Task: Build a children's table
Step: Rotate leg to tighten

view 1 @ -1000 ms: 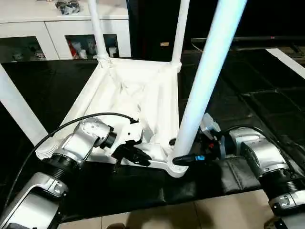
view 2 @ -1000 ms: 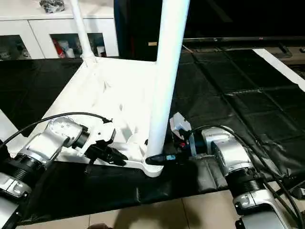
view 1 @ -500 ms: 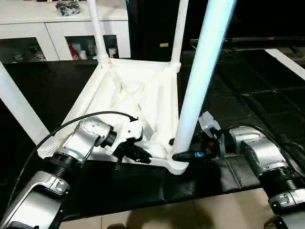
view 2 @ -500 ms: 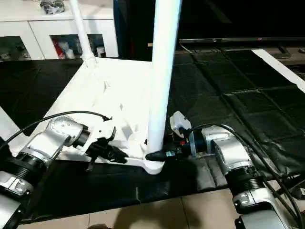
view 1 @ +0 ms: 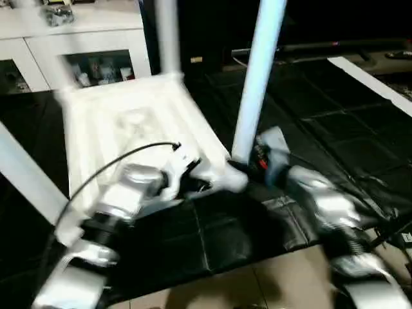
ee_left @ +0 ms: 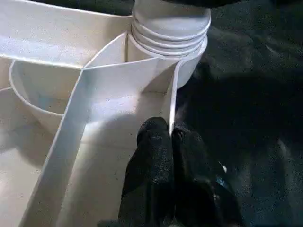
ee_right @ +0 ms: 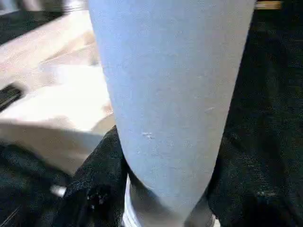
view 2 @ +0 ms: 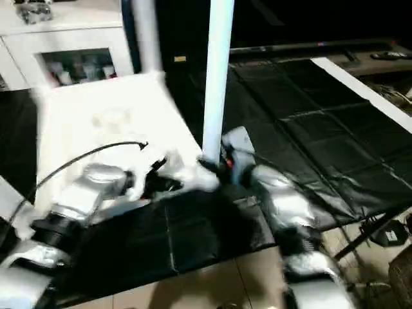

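Upturned white table top [view 1: 122,122] flat on black table cover [view 1: 302,122], ribbed underside up. Left gripper [ee_left: 169,137] — jaws pinched onto thin rib wall beside corner socket [ee_left: 170,28]. Right gripper [ee_right: 165,189] — jaws clamped around base of upright leg [view 1: 257,77] seated in that socket.
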